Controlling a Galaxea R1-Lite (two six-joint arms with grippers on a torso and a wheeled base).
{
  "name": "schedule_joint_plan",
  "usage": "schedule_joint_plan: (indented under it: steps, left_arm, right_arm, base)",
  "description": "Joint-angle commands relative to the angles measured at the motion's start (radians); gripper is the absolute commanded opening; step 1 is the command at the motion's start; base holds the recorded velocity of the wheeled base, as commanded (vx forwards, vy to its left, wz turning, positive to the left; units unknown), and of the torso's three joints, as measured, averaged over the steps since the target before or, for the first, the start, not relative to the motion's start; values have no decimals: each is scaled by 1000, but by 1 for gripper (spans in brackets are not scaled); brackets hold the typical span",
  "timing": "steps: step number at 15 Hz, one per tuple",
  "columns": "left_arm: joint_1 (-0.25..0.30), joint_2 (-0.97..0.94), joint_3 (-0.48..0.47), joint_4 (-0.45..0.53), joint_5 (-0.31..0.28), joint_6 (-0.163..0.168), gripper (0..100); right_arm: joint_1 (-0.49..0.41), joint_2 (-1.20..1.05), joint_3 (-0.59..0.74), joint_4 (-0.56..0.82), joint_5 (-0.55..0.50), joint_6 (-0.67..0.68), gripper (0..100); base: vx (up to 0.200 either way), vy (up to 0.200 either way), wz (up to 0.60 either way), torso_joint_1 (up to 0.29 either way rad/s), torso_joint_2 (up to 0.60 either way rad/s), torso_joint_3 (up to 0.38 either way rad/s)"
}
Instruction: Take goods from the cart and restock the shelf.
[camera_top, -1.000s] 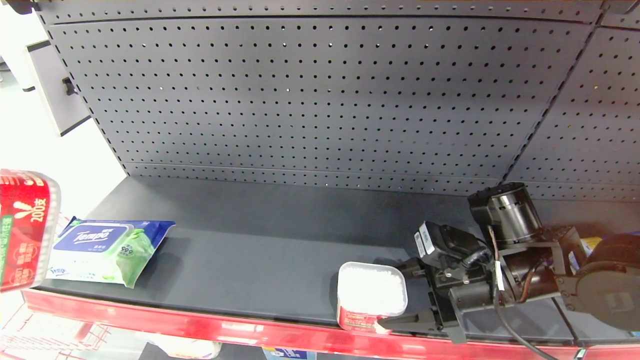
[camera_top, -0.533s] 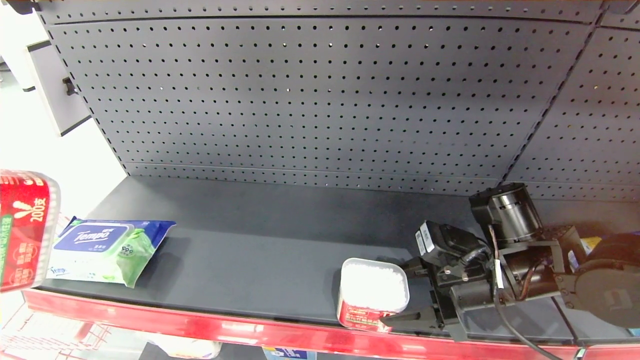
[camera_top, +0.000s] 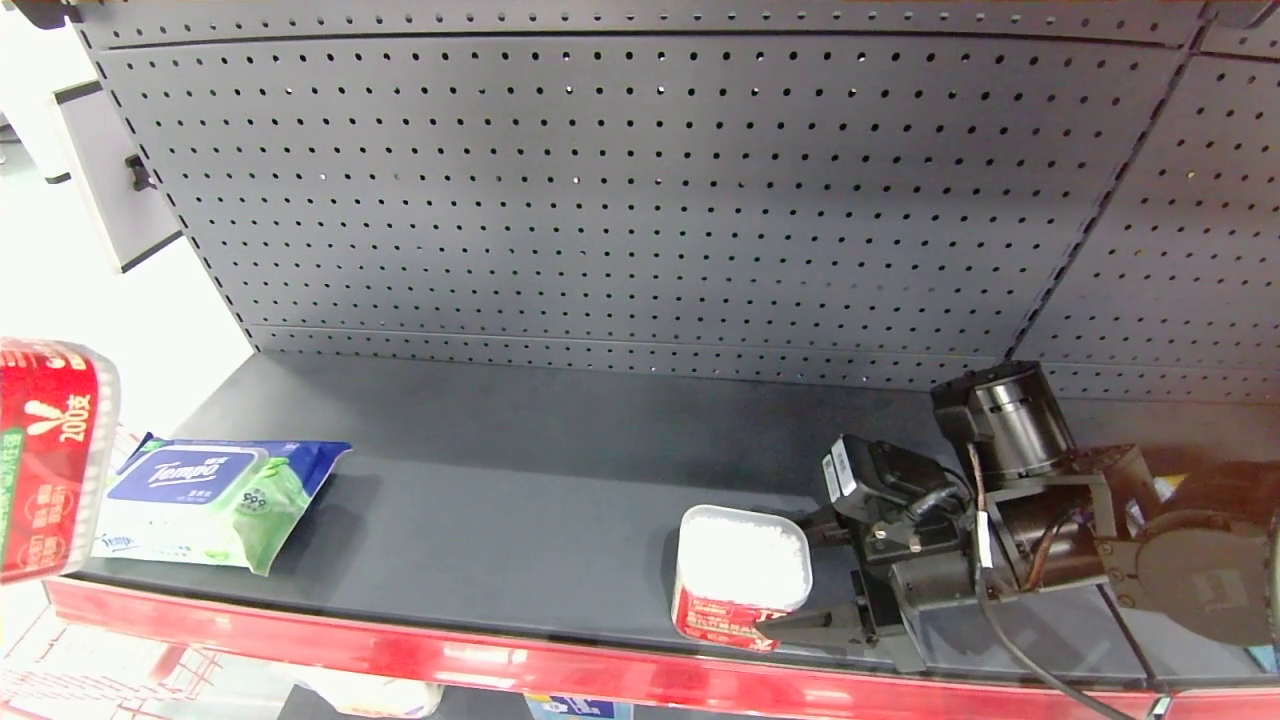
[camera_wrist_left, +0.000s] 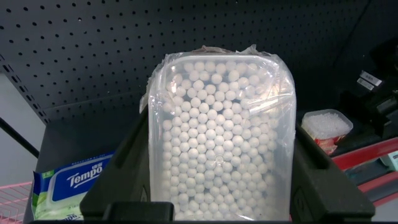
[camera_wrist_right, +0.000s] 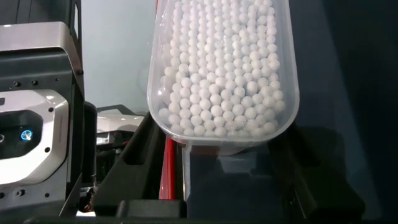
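Dark pegboard shelf (camera_top: 500, 520), left gripper (camera_wrist_left: 221, 162) clasping swab box (camera_wrist_left: 221, 112), right gripper (camera_wrist_right: 217, 155) clasping swab tub (camera_top: 742, 560)

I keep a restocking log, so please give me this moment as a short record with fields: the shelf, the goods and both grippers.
shelf deck: dark grey, red front edge, pegboard back
wet wipes pack: flat on the deck's left end, near the front
right cotton swab tub: upright near the deck's front edge
left cotton swab tub: red label, in the air beyond the deck's left end
right gripper: shut on the right tub
left gripper: shut on the left tub
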Motion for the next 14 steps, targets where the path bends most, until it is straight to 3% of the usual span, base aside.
schedule_joint_plan:
  steps: [1,11,12,14]
  left_arm:
    - [0,2,-1,0,0,0,0]
    - [0,-1,-10,1,0,-1,0]
    - [0,0,-10,1,0,-1,0]
    - [0,0,-10,0,0,0,0]
  right_arm:
    - [6,-1,9,2,2,-4,0]
    - [26,-2,20,2,2,-32,0]
    - [25,-2,22,2,1,-33,100]
    - [25,-7,22,0,-1,-30,100]
  base:
    - [0,0,0,0,0,0]
    - [0,0,0,0,0,0]
    - [0,0,0,0,0,0]
    - [0,0,0,0,0,0]
